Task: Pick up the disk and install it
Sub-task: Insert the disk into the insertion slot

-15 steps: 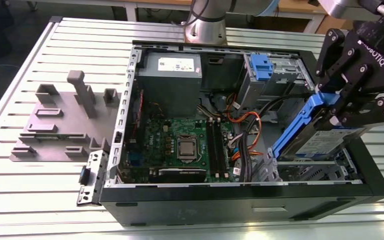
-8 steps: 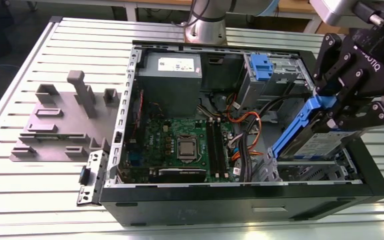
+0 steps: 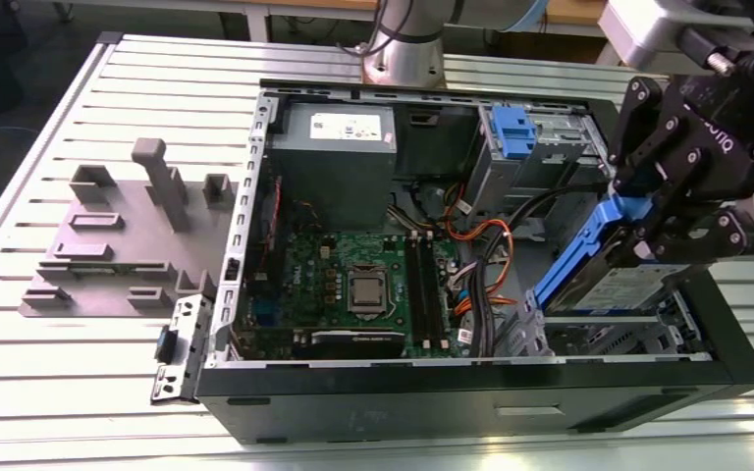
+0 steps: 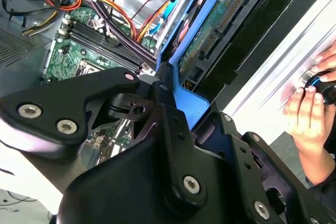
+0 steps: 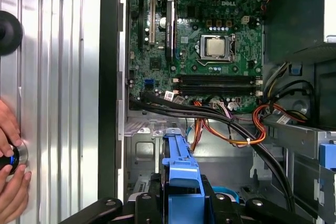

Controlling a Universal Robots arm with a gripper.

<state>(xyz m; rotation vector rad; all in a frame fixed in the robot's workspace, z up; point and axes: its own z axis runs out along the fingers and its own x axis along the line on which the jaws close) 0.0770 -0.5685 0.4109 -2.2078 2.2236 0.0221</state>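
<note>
One disk (image 3: 619, 285), silver with a white-and-blue label, hangs tilted in my jaws, which are closed tight on the end of its blue carrier bracket (image 5: 181, 174), above the open computer case (image 3: 482, 392) on the ribbed counter (image 3: 36, 392). Gripping the bracket rather than the drive body, I judge, leaves the drive's long sides free to slide into the metal drive cage (image 3: 652, 334) directly below the jaws, where the disk's lower end already dips past the case wall. The slant looks meant to steer it clear of the orange and black cables (image 5: 226, 137) that run just ahead of the jaws, between them and the motherboard (image 3: 350, 285). Another blue caddy (image 3: 514, 132), carrying no labelled drive, sits in a bay farther from the jaws, toward the arm's base. Well apart from the jaws, outside the case, the grey slotted holder block (image 3: 115, 245) stands on the counter. A person's hands (image 5: 13, 195) rest around a round knob (image 5: 9, 160) on the counter beside the case, near the jaws; what that knob governs I cannot tell.
</note>
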